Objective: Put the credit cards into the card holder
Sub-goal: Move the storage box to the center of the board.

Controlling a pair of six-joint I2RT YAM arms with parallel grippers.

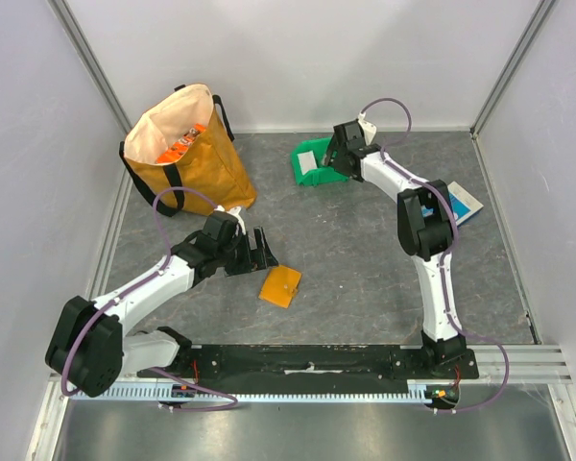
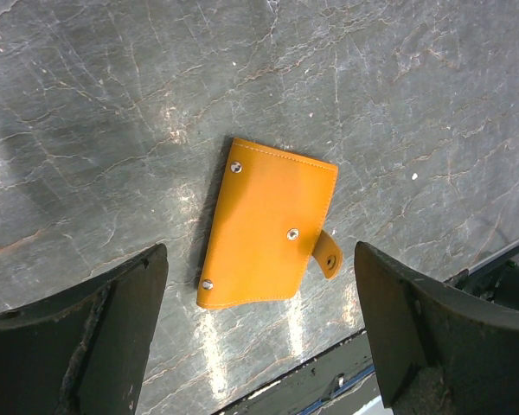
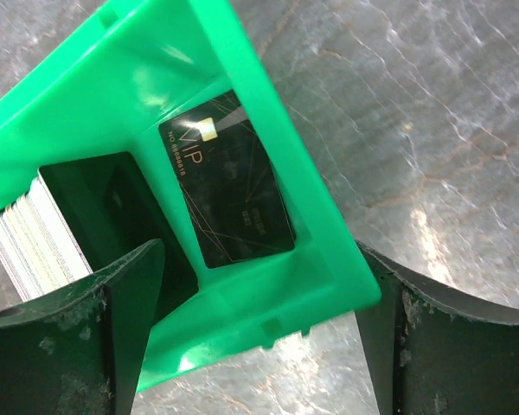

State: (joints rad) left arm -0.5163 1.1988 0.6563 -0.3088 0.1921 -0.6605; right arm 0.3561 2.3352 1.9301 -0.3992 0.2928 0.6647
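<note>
Robotics lab test cell. Plain white panels (image 1: 298,58) on aluminium posts (image 1: 77,48) beyond right gripper (image 1: 330,160), purple cable (image 1: 389,99) looped at its wrist, grey marbled tabletop (image 1: 365,269) beneath. Black mounting plate (image 1: 307,360), slotted rail (image 1: 528,360), cable duct (image 1: 298,393) behind left gripper (image 1: 266,252).

A grey, veined table (image 1: 365,269) sits boxed by plain white walls (image 1: 307,58) on three sides, metal posts (image 1: 84,58) in the corners; light glares off its surface.
</note>
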